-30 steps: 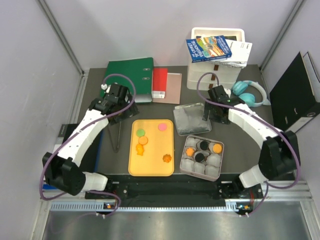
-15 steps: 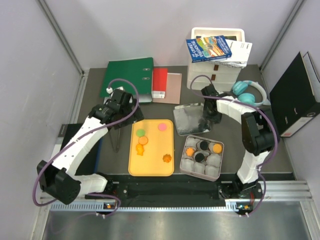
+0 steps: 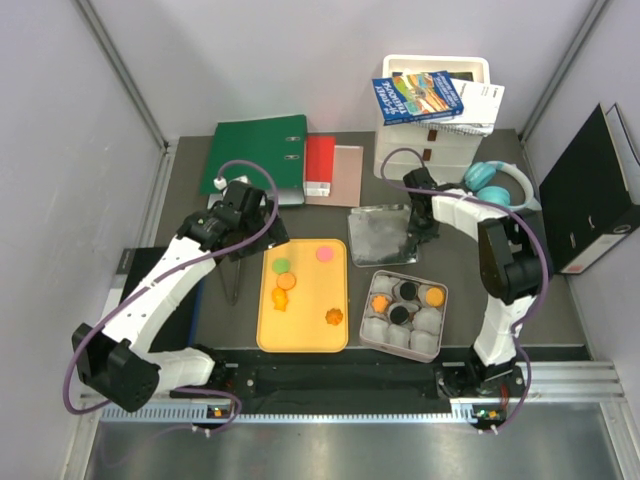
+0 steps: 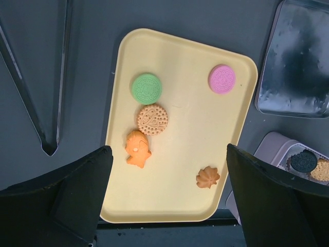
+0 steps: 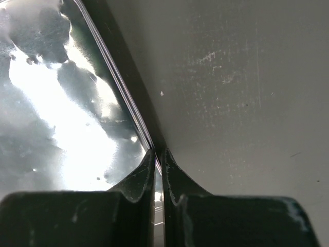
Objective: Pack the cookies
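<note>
Five cookies lie on the yellow tray (image 3: 312,300): green (image 4: 146,88), pink (image 4: 222,78), round orange (image 4: 152,119), orange fish-shaped (image 4: 137,148) and orange flower-shaped (image 4: 207,177). My left gripper (image 4: 165,154) hovers open above the tray's back left corner, touching nothing. The grey tin (image 3: 446,312) holds two orange cookies (image 3: 380,301) and two black cookies (image 3: 407,291) in white paper cups. My right gripper (image 5: 159,153) is shut on the right rim of the shiny metal lid (image 5: 56,103), which lies behind the tin (image 3: 380,238).
Metal tongs (image 4: 49,103) lie left of the tray. A green binder (image 3: 255,155), red and brown booklets (image 3: 330,170), white drawers with books on top (image 3: 430,110), teal headphones (image 3: 495,185) and a black binder (image 3: 590,190) line the back and right.
My right gripper dropped to the lid's right edge and closed on its rim. The left arm shifted slightly toward the tray, still open.
</note>
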`<state>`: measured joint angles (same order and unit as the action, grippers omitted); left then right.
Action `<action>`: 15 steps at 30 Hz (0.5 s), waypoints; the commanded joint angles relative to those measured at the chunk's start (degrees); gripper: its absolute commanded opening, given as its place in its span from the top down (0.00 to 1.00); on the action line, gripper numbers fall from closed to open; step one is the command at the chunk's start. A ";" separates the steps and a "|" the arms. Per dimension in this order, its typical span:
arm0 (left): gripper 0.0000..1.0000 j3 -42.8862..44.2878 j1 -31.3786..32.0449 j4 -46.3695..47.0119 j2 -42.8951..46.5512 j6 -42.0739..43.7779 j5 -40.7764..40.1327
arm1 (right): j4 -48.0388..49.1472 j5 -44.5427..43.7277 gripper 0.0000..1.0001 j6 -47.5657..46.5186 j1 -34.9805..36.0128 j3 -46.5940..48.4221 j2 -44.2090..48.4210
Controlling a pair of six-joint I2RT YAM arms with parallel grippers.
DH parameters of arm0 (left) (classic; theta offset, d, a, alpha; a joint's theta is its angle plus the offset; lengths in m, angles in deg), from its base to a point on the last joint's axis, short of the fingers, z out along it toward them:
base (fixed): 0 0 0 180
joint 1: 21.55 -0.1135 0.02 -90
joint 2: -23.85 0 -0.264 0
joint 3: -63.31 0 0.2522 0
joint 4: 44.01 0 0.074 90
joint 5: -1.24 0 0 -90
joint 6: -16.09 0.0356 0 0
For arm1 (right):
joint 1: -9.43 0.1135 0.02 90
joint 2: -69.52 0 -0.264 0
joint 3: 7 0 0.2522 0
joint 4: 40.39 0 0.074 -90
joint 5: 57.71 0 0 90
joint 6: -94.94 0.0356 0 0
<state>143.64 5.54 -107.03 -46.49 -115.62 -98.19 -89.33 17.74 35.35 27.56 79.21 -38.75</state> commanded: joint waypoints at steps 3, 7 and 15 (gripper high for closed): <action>0.05 0.32 0.59 0.91 0.91 0.14 0.29 | -1.03 2.33 1.00 2.28 -0.38 -1.43 -1.52; 0.05 0.41 0.68 1.18 0.74 0.40 0.20 | 0.02 3.20 1.00 2.81 -0.29 -3.01 4.11; 0.04 1.46 0.68 2.85 0.21 1.11 -0.23 | -3.14 4.61 1.00 2.81 0.94 -2.13 14.13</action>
<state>143.64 6.00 -106.94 -46.51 -115.45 -98.15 -91.71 21.50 36.62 27.82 76.11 -32.28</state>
